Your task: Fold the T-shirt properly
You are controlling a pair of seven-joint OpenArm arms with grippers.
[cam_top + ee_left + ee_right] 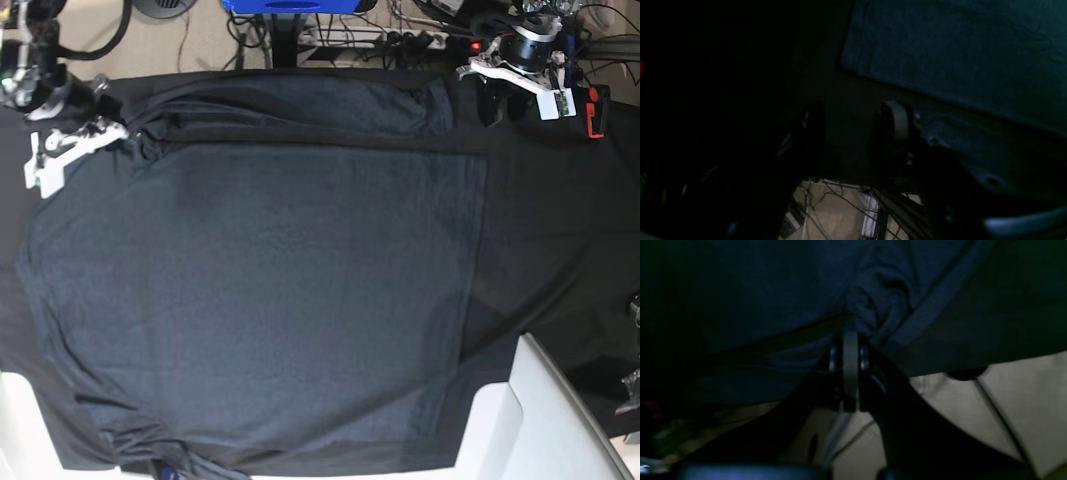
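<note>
Step in hand: the right hand (pixel 850 336) is clamped on a bunched wad of the T-shirt (pixel 270 290) at the garment's upper-left corner in the base view, so a fold of that side appears to be starting.
Left hand: the left hand (pixel 853 123) hangs over bare desk cloth just beside the shirt's straight edge, its two fingers parted about halfway with nothing between them.
Where the shirt lies: spread nearly flat across most of the desk (pixel 560 230), with one long side already turned in to a straight edge on the base view's right.
Next move, as a judgement: the pinched corner would need to be lifted and carried across toward the straight edge, while the left hand takes the matching corner so the cloth travels evenly.
Risk, as a judgement: a wadded grip may drag wrinkles into the panel.
Material: the shirt is a heathered slate-grey knit, soft and limp, gathering into deep folds at the grip.
Desk cover: a blacker, smoother cloth.
Shape: a broad rectangle with rumpled hems along the near edge and the top band.
Hand pads: flat, pale and rounded at the tips (pixel 898 118).
</note>
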